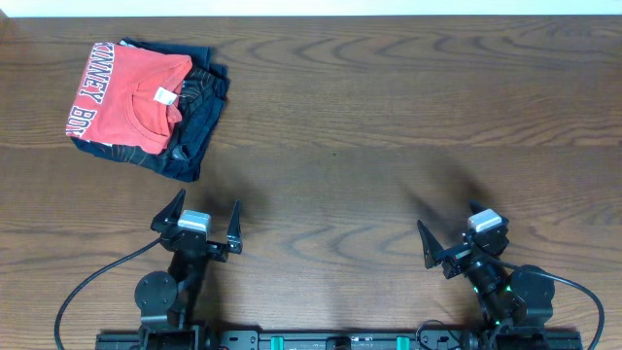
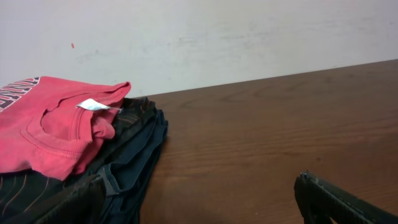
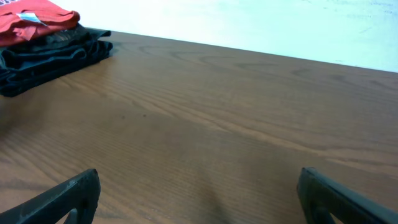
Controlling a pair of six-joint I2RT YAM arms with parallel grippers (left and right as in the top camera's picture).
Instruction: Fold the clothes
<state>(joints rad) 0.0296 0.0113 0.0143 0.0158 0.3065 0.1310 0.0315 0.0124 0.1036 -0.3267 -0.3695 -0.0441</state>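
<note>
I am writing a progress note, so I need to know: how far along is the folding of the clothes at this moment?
Done: the orange-red T-shirt lies folded in a compact shape on top of the dark navy shirt.
In hand: nothing. The left gripper and the right gripper are open, empty and well apart from the stack.
Left: no unfolded garment shows on the table; at most, the rumpled collar could be smoothed.
</note>
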